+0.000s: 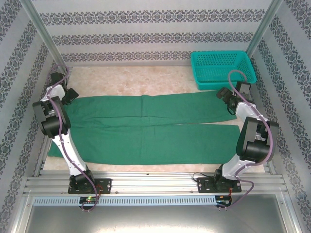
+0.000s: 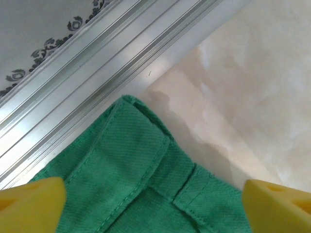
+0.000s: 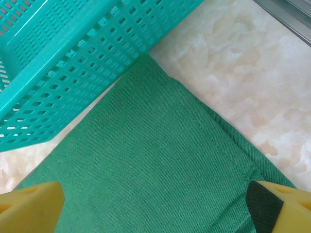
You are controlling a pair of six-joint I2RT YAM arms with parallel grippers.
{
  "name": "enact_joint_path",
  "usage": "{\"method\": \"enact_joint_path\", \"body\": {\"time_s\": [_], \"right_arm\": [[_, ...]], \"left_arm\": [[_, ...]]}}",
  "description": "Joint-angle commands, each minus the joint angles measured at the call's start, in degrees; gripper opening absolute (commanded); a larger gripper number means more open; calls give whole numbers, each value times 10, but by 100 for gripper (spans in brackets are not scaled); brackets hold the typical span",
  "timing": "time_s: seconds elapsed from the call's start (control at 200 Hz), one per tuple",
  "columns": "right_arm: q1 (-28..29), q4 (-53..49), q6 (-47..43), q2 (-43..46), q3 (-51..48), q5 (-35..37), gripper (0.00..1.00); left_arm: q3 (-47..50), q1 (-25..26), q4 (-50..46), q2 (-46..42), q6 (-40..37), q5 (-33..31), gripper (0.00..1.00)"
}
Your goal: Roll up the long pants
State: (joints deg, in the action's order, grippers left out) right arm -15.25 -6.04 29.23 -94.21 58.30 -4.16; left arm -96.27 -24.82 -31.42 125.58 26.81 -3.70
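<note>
Your left fingers (image 2: 30, 204) stand spread over a stitched corner of the plain dark green soft cloth long pants (image 1: 146, 128). Your right fingers (image 3: 29, 208) are spread over a leg end just beside the teal plastic mesh basket (image 3: 58, 58). A shallow pinch could catch only the top layer, skewing the roll. The pants lie flat between both pairs of fingers.

top: high, rear, whole table (image 1: 146, 77) | wrists: close, downward | shared: long pants (image 1: 146, 128) ends
</note>
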Motion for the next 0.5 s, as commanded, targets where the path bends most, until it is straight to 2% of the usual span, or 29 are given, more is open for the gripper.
{"method": "enact_joint_path", "body": {"time_s": [0.0, 0.165, 0.21, 0.245, 0.295, 0.35, 0.41, 0.495], "right_arm": [[-2, -11, 10, -2, 16, -5, 98], [-2, -17, 7, 2, 23, -5, 98], [-2, -20, 5, 2, 24, -2, 98], [-2, -21, 5, 2, 25, 0, 98], [-2, -20, 4, 0, 25, 1, 98], [-2, -22, 4, -2, 27, 1, 98], [-2, -20, 6, -6, 28, 0, 98], [-2, -18, 9, -10, 31, -1, 98]], "left_arm": [[-19, -2, -44, 21, -12, -7, 77], [-15, -6, -38, 20, -17, 6, 49], [-16, -7, -43, 20, -21, 3, 46], [-15, -7, -46, 20, -25, -2, 50], [-16, -7, -55, 20, -27, -22, 72], [-16, -8, -63, 21, -25, -27, 84], [-19, -7, -70, 23, -25, -34, 87], [-25, -8, -77, 27, -27, -32, 85]]}}
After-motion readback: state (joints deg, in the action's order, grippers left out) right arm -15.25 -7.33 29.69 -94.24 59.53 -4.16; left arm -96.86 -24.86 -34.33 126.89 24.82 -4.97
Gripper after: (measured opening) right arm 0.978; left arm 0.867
